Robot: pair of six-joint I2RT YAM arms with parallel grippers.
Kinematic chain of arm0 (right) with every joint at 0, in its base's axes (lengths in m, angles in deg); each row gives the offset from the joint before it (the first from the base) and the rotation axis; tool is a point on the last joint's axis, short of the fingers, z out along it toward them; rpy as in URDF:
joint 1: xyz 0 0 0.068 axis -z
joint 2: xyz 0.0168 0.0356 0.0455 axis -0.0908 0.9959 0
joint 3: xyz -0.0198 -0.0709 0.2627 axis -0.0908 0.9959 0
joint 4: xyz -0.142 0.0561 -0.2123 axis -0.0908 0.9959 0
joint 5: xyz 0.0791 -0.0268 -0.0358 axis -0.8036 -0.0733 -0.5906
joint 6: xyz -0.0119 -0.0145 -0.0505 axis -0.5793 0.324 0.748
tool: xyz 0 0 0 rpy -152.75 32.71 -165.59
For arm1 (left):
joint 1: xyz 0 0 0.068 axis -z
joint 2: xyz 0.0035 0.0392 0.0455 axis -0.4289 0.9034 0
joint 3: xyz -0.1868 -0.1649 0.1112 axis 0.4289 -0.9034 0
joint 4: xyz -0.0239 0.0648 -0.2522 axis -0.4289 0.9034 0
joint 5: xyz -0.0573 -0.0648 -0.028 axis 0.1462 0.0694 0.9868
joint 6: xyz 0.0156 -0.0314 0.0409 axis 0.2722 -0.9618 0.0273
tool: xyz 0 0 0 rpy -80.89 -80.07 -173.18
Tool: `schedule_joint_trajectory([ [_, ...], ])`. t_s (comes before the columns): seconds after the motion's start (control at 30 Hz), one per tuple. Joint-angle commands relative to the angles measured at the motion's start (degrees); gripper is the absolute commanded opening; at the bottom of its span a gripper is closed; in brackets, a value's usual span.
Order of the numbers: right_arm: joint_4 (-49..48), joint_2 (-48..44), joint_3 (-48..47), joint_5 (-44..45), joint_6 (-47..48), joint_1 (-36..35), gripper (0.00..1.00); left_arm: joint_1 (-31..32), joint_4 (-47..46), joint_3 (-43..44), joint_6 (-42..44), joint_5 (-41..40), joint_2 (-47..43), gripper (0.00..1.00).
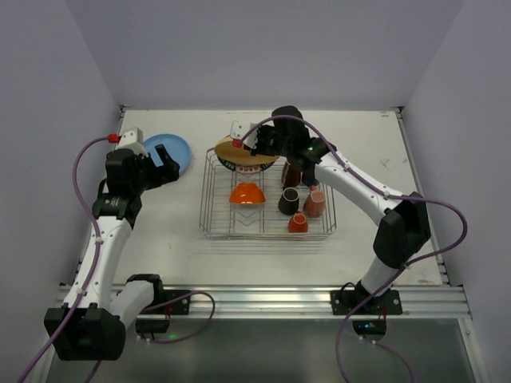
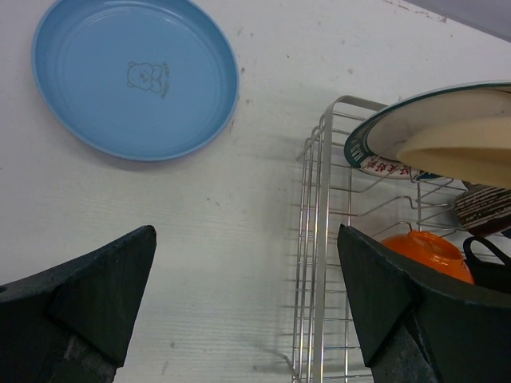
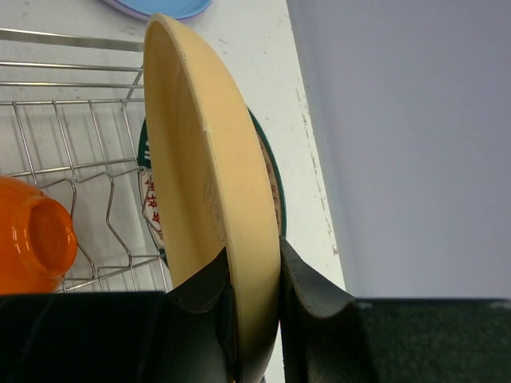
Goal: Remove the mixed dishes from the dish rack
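Right fingers (image 3: 307, 311) are clamped on the rim of the yellow plate (image 3: 207, 183), one finger per face. It's on edge at the dish rack's (image 1: 209, 215) 11 o'clock corner in the top view; can't tell if its lower edge is clear of the wires. Left fingers (image 2: 104, 295) are wide apart, holding nothing, over the counter (image 2: 200, 223) just off the rack's 9 o'clock side. Step in hand, my read: get the yellow plate out. Lift along the plate's own plane until it clears the zigzag dividers and top wire, then swing toward 9–10 o'clock, where the blue plate (image 1: 172, 148) lies flat on the counter. The grip covers little rim, so rotate slowly or the plate may pivot between the fingers. Watch the dark-rimmed plate (image 2: 375, 132) right behind the yellow one: sideways drag could tip it. Orange bowl (image 1: 247, 193) is upside down at rack centre and mugs (image 1: 299, 203) are bunched toward 3 o'clock, both off the exit path. Left arm sits near the drop zone and could crowd the set-down.
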Motion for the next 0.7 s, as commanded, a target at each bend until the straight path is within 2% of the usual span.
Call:
schedule_joint_trajectory([
  [0.0, -1.4, -6.1, 0.7, -2.2, -2.4, -0.7, 0.0, 0.1, -1.9, -0.3, 1.6, 2.3, -1.5, 1.0],
  [0.07, -1.8, -7.5, 1.8, -1.8, -5.1, -0.6, 0.0, 0.1, -2.6, -0.6, 1.9, 4.1, -1.9, 1.0],
  [0.17, -2.4, -10.4, 2.4, -1.0, -10.5, -0.6, 0.0, 0.1, -6.2, -1.5, 2.0, 12.4, -3.3, 1.0],
  [0.2, -2.3, -11.9, 2.4, 0.2, -12.4, -0.5, 0.0, 0.1, -7.5, -1.7, 1.8, 17.8, -3.4, 1.0],
  [0.27, -2.3, -13.6, 2.2, 0.9, -19.9, -0.3, 0.0, 0.1, -10.7, -1.2, 0.1, 23.0, -3.3, 1.0],
  [0.3, -2.3, -15.5, 2.1, 2.5, -22.7, -0.2, 0.0, 1.8, -13.3, -0.8, -0.6, 27.8, -3.2, 1.0],
  [0.37, -2.0, -17.6, 2.0, 6.7, -36.9, 0.4, 0.0, 2.4, -16.2, 0.2, -4.4, 30.7, -3.3, 1.0],
  [0.4, -0.7, -20.0, 2.3, 12.9, -41.9, 0.7, 0.0, 3.2, -19.8, 0.3, -6.0, 32.0, -3.3, 1.0],
  [0.43, -0.3, -21.7, 3.3, 14.8, -54.8, 1.3, 0.0, 3.8, -23.3, 0.2, -8.0, 32.2, -3.3, 1.0],
  [0.47, -0.3, -23.6, 5.1, 13.8, -60.1, 3.4, 0.0, 4.5, -25.5, 0.2, -11.3, 32.8, -3.0, 1.0],
  [0.5, -1.7, -27.4, 9.3, 6.1, -63.9, 4.9, 0.0, 6.1, -29.5, 0.3, -12.6, 34.4, -2.5, 1.0],
  [0.53, -3.0, -29.0, 11.4, 2.2, -71.3, 6.3, 0.0, 7.3, -30.9, 0.7, -13.6, 34.9, -0.7, 1.0],
  [0.67, -6.5, -33.1, 18.2, -10.2, -81.9, 15.4, 0.0, 14.7, -31.7, 6.3, -12.1, 35.0, 4.1, 1.0],
])
